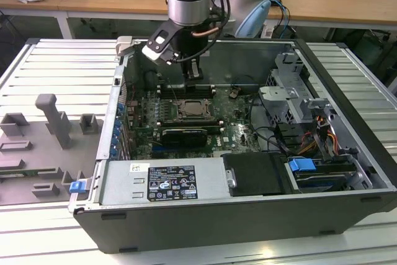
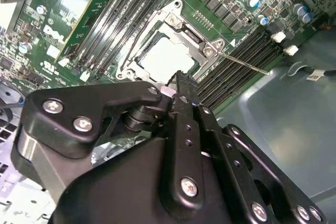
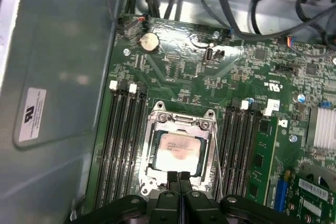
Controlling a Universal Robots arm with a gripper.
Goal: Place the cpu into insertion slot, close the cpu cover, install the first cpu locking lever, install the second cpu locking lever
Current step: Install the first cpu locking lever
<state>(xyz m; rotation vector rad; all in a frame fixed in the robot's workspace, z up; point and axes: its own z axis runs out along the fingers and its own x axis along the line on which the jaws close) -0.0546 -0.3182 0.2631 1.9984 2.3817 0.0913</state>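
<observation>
Under the cpu cover (image 3: 181, 123) in the insertion slot (image 3: 154, 153) lies the cpu (image 3: 177, 149), the gripper (image 3: 179, 178) pinched closed, empty, just above; the wire locking lever (image 2: 244, 62) looks springy, best pushed at its free end.

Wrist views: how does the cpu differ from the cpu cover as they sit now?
The cpu is a solid pale plate; the cpu cover is an open silvery frame with a square window. The cpu is smaller and shows through that window; the cpu cover is larger and rings it. Both are square, metallic and lie flat on the green motherboard.
</observation>
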